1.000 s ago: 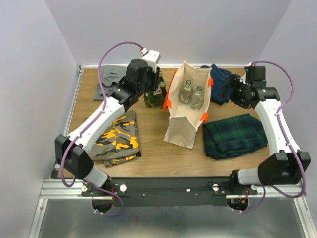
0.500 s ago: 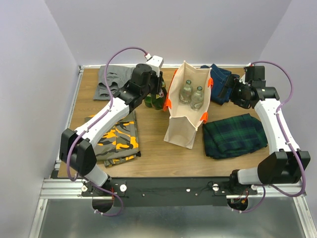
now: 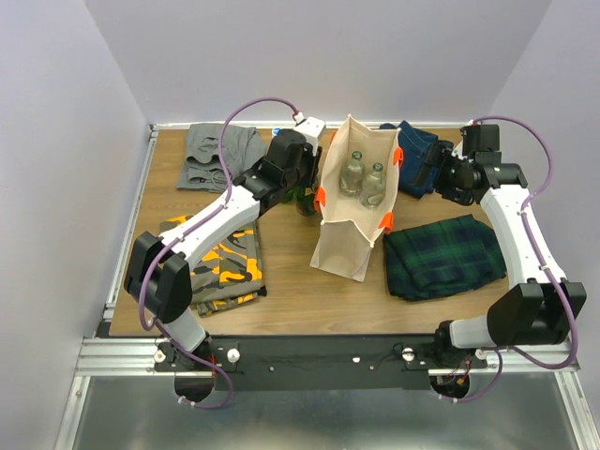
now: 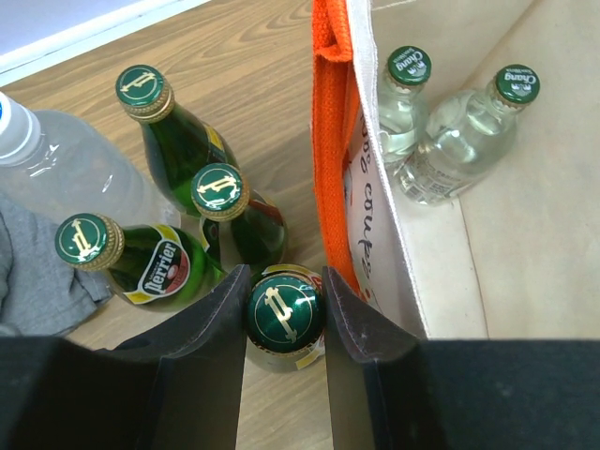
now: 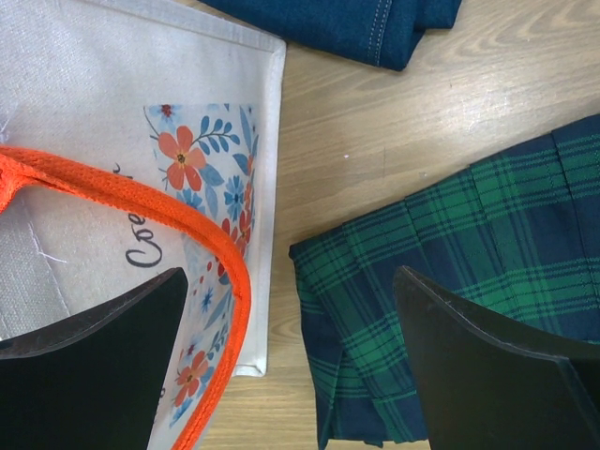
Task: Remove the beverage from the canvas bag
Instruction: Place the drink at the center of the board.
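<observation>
The cream canvas bag (image 3: 347, 239) with orange handles stands open mid-table. Two clear glass bottles (image 3: 352, 172) (image 3: 373, 185) stand inside it; they also show in the left wrist view (image 4: 405, 98) (image 4: 469, 131). My left gripper (image 3: 305, 192) is just left of the bag. Its jaws (image 4: 286, 314) close snugly on the cap of a green glass bottle (image 4: 284, 312) held just above the table beside the bag's orange handle (image 4: 333, 141). My right gripper (image 3: 422, 173) is open and empty at the bag's right side (image 5: 291, 281), over the bag's handle and the plaid cloth.
Three more green bottles (image 4: 169, 131) (image 4: 234, 211) (image 4: 122, 258) and a clear plastic bottle (image 4: 66, 159) stand left of the bag. Folded clothes lie around: grey (image 3: 211, 150), camouflage (image 3: 220, 262), plaid (image 3: 445, 255), denim (image 3: 417, 145).
My left arm has come down, lowering the bottle in its gripper just beside the bag. The right arm has barely moved.
</observation>
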`<state>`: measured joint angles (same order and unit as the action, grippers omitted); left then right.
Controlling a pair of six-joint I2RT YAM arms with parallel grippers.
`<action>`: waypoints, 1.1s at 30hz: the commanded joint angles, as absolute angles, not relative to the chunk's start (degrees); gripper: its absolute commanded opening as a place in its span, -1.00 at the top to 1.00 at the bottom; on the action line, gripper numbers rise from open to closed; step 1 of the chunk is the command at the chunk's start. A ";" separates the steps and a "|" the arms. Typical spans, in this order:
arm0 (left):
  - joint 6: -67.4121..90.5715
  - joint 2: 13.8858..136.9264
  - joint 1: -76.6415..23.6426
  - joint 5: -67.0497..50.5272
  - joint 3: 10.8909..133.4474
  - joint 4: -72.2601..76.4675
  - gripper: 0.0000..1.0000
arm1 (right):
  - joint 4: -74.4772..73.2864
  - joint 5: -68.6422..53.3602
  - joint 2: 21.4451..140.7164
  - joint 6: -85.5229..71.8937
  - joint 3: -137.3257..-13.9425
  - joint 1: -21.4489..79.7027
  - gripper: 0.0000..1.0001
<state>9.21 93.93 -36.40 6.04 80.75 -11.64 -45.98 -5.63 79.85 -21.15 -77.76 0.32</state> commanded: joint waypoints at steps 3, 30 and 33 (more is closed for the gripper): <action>9.40 91.85 -37.09 10.71 79.37 -0.36 1.00 | -46.67 -5.19 80.16 -20.92 -79.72 0.18 -1.00; 13.97 91.41 -39.46 16.17 71.10 10.46 1.00 | -46.58 -4.48 78.75 -20.66 -77.96 0.18 -1.00; 14.06 91.32 -39.64 16.79 70.40 10.90 1.00 | -46.76 -4.13 78.75 -20.74 -77.87 0.18 -1.00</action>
<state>13.17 93.93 -39.13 13.45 70.02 1.15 -46.06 -5.58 79.92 -21.12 -77.73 0.32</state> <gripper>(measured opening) 0.416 0.998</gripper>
